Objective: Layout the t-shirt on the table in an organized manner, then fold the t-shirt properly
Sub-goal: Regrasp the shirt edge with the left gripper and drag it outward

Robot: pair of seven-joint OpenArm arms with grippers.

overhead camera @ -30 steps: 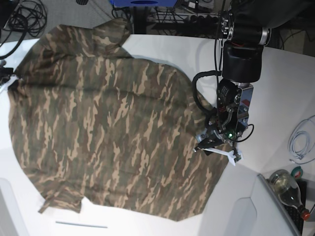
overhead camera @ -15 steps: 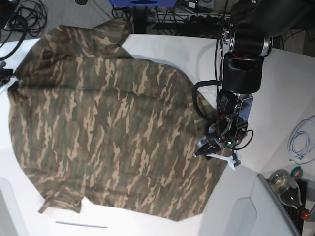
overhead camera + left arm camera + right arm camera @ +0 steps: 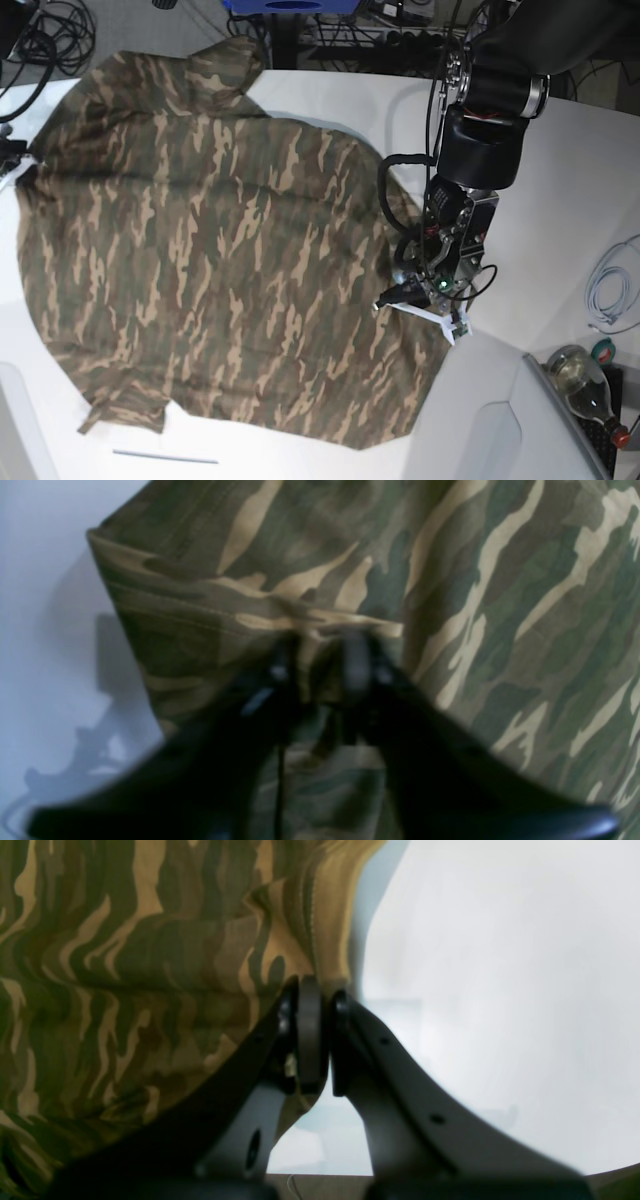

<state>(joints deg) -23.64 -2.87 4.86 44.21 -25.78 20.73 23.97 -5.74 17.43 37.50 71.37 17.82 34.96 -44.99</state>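
Camouflage t-shirt (image 3: pixel 200 250) spread mostly flat across the white table (image 3: pixel 570 180); edges rumpled.

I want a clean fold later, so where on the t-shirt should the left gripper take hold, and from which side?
Probably the stitched hem edge of the t-shirt, where the left gripper already sits. Come in from the bare table side: there the hem forms a free, doubled edge, thin enough for the jaws to pinch.

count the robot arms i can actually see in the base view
2: the left arm reaches in from the top right over the t-shirt. The right arm is mostly outside the frame at the left edge.
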